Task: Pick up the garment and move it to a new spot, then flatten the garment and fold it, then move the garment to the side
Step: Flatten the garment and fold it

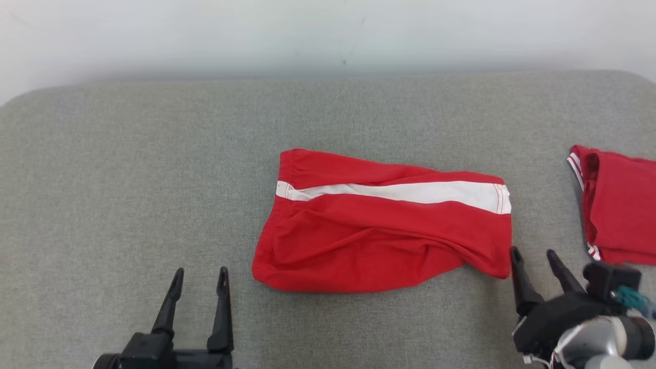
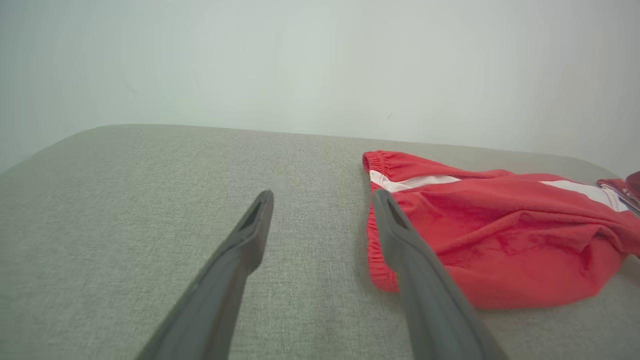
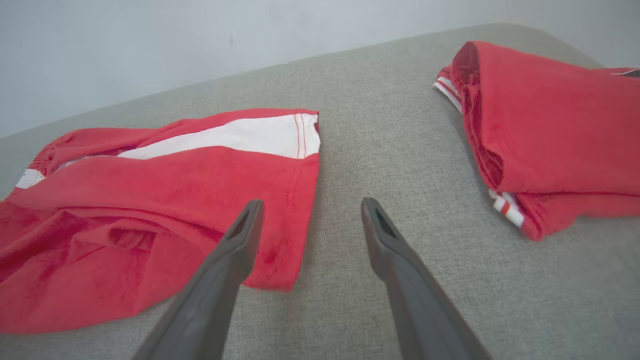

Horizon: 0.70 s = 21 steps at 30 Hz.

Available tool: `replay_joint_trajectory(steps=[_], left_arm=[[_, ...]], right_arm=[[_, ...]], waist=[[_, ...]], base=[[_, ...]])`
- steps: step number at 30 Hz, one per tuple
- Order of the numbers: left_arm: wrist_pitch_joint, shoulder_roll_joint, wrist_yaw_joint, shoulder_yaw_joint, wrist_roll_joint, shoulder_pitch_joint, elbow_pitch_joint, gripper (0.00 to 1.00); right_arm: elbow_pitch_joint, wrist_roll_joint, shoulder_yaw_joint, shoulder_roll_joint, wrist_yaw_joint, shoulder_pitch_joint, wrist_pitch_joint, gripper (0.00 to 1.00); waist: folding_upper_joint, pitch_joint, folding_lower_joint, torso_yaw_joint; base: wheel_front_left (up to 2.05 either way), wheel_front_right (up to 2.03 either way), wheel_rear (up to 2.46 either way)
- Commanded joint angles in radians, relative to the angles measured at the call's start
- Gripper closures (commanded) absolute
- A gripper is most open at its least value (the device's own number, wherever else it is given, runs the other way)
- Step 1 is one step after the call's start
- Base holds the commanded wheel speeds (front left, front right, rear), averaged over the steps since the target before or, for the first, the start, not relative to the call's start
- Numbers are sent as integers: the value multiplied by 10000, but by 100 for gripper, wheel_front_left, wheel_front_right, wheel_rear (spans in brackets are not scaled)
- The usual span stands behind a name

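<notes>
Found left hand (image 1: 201, 270) low at the near left, fingers pointing straight away and spread wide, nothing between them. Hovers over bare tabletop (image 1: 128, 179), near the left corner of the garment (image 1: 379, 236) but apart from it. Found right hand (image 1: 532, 251) at the near right, wrist canted so the fingers lean leftward, likewise spread wide and empty. Inner fingertip just beside the garment's near right corner; contact not determinable. Recorded garment as red shorts with a white stripe, lying flat but creased at the tabletop's centre, waistband toward the left. Noted second red garment (image 1: 620, 205) folded at the far right, apart from the first.
</notes>
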Motion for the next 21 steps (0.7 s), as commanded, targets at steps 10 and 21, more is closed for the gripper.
replay_joint_trajectory(steps=[10,21], left_arm=[[-30,-6,-122,860,180,861,-91,0],[-29,-42,-414,1354,566,1232,563,0]], right_arm=[[273,579,290,137,-18,1481,-3704,0],[621,-369,1396,128,-18,2213,-4863,0]], waist=[[0,-1151,1,-53],[0,-1776,1,-103]], base=[[0,0,0],[0,0,0]])
